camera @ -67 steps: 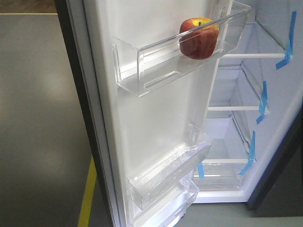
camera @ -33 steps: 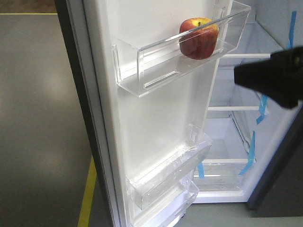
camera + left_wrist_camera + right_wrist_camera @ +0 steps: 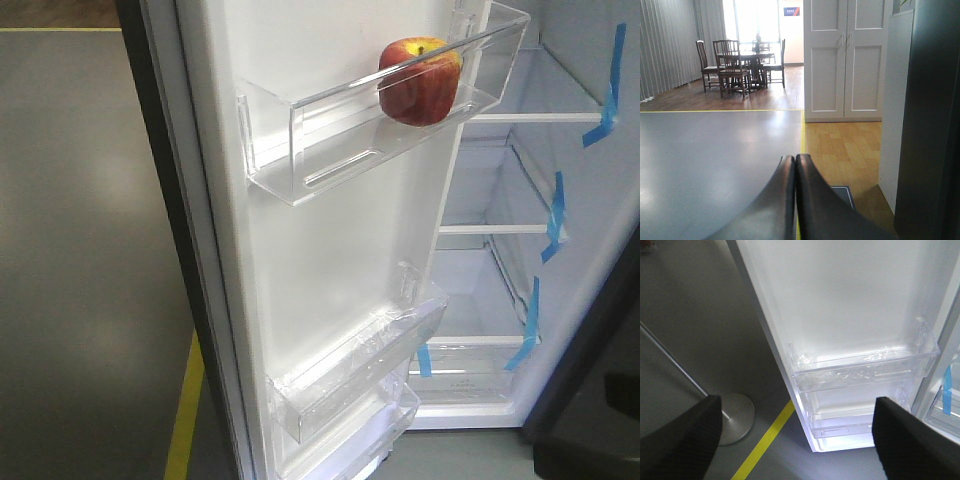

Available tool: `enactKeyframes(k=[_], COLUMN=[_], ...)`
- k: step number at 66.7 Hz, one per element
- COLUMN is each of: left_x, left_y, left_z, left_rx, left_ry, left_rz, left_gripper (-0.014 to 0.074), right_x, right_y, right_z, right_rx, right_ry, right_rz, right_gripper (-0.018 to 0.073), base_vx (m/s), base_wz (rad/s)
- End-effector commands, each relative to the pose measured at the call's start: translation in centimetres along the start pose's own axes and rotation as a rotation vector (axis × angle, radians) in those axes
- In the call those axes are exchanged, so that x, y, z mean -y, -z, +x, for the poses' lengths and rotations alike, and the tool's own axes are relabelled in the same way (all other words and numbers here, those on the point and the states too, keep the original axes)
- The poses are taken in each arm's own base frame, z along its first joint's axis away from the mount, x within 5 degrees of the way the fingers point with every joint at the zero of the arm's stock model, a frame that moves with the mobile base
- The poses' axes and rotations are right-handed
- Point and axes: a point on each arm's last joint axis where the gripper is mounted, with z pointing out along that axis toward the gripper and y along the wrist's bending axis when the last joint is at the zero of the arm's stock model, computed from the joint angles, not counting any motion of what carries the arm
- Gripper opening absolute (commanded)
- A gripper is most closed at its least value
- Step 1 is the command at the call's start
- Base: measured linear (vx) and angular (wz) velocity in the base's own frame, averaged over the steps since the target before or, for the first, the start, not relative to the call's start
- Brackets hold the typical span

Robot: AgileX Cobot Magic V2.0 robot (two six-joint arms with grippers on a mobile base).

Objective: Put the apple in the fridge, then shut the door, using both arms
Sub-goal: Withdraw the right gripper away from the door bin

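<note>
The red apple (image 3: 420,80) rests in the clear upper bin (image 3: 330,140) on the white inner liner of the open door (image 3: 320,260). The fridge (image 3: 520,200) shows white shelves and blue tape strips. My right gripper (image 3: 796,407) is open with nothing between its fingers (image 3: 687,437), low down and facing the door's lower bins (image 3: 860,367). My left gripper (image 3: 795,160) is shut on nothing, pointing across the grey floor, with the fridge's dark outer side (image 3: 935,120) to its right. A black arm part (image 3: 595,445) fills the front view's bottom right corner.
A round metal stand base (image 3: 735,417) and a yellow floor line (image 3: 765,445) lie left of the door's foot. A white-doored cabinet (image 3: 850,60) stands behind the fridge. A table with chairs (image 3: 740,62) is far off on the wooden floor.
Half a second ago a black arm crossed the right side of the front view at shelf height; now it has dropped to the bottom right corner. Apple and door have not moved.
</note>
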Motion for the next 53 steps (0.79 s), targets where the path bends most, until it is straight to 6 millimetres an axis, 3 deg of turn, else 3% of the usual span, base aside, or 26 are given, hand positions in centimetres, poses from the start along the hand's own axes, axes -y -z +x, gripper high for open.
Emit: enactKeyframes(k=[1, 24, 53], left_x=[0.1, 0.1, 0.1], left_y=[0.2, 0.2, 0.2], left_z=[-1.4, -1.4, -1.4], left_rx=[0.108, 0.108, 0.108], left_ry=[0.009, 0.009, 0.009], left_rz=[0.016, 0.016, 0.016], left_gripper=[-0.0006, -0.0006, -0.0006], right_x=[-0.7, -1.9, -2.2], right_y=[0.8, 1.7, 1.8], right_z=[0.7, 5.2, 5.8], right_rx=[0.065, 0.041, 0.017], right_ry=[-0.029, -0.062, -0.056], right_rz=[-0.010, -0.045, -0.057], right_gripper=[0.0583, 0.0583, 0.0583], base_vx=[0.00, 0.00, 0.00], base_wz=[0.00, 0.00, 0.00])
